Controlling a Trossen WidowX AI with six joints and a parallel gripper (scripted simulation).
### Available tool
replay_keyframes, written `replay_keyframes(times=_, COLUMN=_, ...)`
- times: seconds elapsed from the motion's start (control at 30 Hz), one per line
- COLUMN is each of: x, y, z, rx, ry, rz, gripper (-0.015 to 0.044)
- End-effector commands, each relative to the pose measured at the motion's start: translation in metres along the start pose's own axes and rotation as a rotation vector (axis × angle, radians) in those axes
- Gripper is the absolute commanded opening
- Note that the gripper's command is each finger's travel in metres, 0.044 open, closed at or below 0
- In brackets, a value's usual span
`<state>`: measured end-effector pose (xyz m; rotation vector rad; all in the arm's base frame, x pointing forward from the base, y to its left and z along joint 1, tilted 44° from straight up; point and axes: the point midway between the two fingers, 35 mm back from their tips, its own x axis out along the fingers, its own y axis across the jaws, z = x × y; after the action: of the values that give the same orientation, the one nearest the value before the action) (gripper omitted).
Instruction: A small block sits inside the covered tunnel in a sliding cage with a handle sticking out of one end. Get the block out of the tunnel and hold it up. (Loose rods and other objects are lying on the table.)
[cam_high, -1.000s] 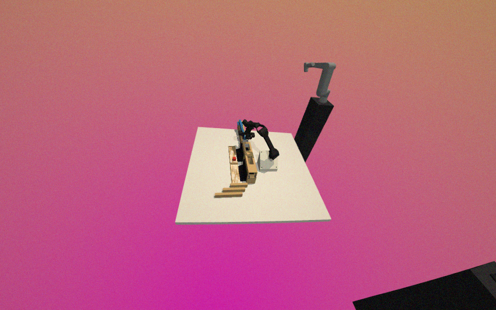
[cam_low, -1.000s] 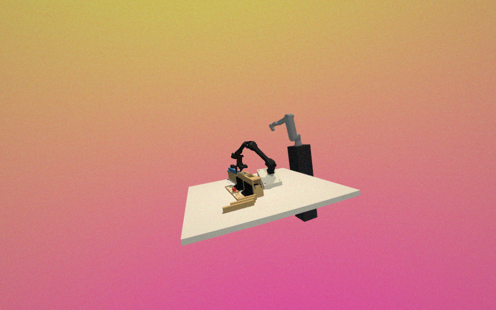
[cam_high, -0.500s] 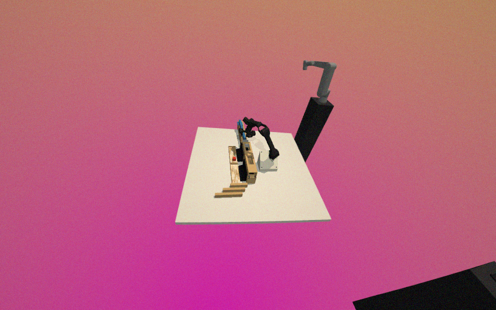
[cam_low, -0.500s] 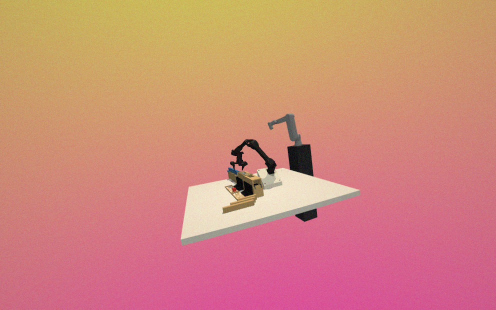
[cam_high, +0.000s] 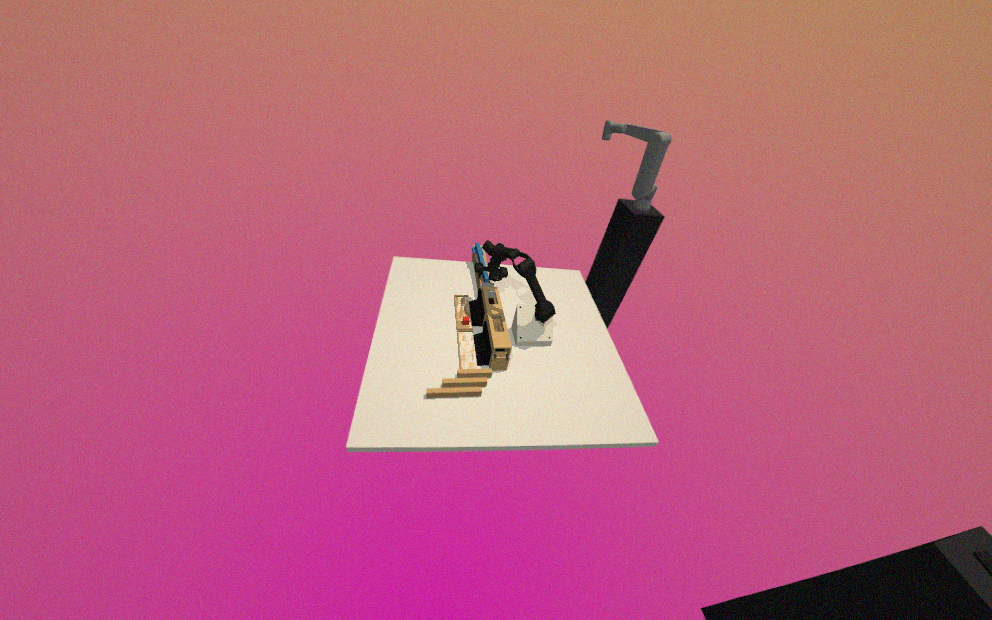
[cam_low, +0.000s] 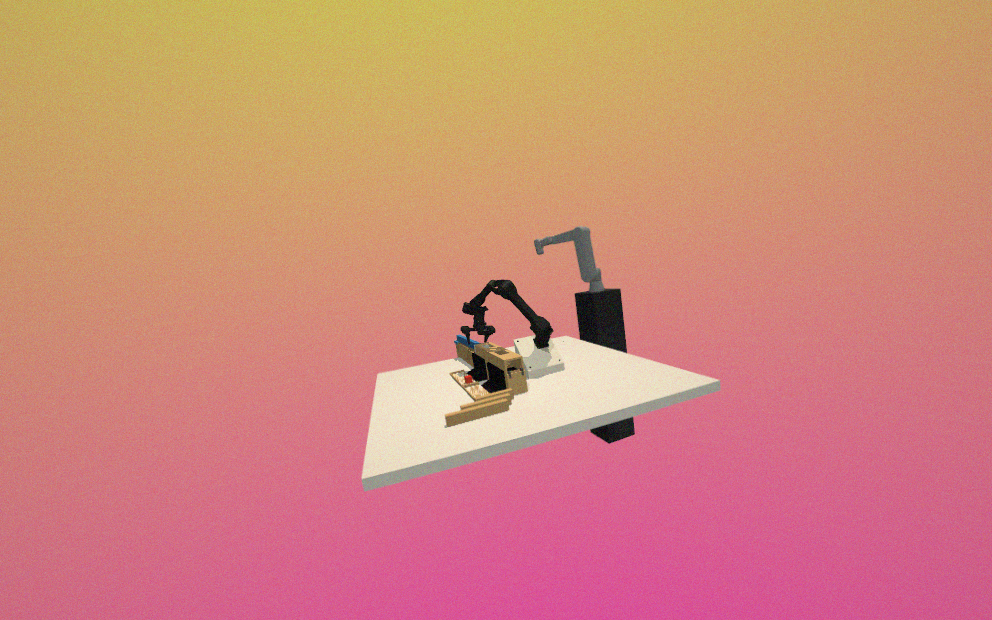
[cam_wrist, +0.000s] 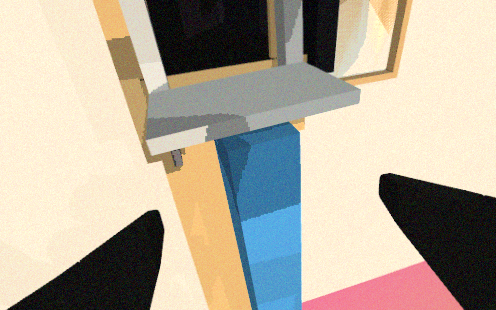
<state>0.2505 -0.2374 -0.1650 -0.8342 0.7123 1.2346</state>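
The black two-fingered claw (cam_high: 489, 275) (cam_low: 476, 337) (cam_wrist: 272, 201) is spread wide with nothing pinched, its fingertips on either side of a long blue bar-shaped handle (cam_high: 480, 260) (cam_low: 466, 341) (cam_wrist: 270, 175) that runs up to a flat grey end plate (cam_wrist: 255, 97) at the near end of the long tan wooden tunnel (cam_high: 499, 330) (cam_low: 504, 352). Beside the tunnel, a small red block (cam_high: 466, 320) (cam_low: 468, 378) sits in a shallow wood-rimmed tray (cam_high: 455, 307), seemingly, though it shows tiny here. Three loose tan rods (cam_high: 453, 393) (cam_low: 475, 416) lie on the white tabletop (cam_high: 570, 409) (cam_low: 409, 453) past the tunnel's other end.
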Motion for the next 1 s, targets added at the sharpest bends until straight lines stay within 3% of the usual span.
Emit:
replay_keyframes(times=0.0, x=0.008, y=0.001, z=0.003, rx=0.004, ry=-0.008, rz=0.001, gripper=0.0440)
replay_keyframes(times=0.37, x=0.024, y=0.005, z=0.007, rx=0.004, ry=-0.008, rz=0.001, gripper=0.0440)
replay_keyframes(times=0.83, x=0.018, y=0.003, z=0.004, rx=-0.001, ry=0.000, rz=-0.001, gripper=0.0072)
replay_keyframes(times=0.97, x=0.018, y=0.003, z=0.004, rx=-0.001, ry=0.000, rz=-0.001, gripper=0.0026)
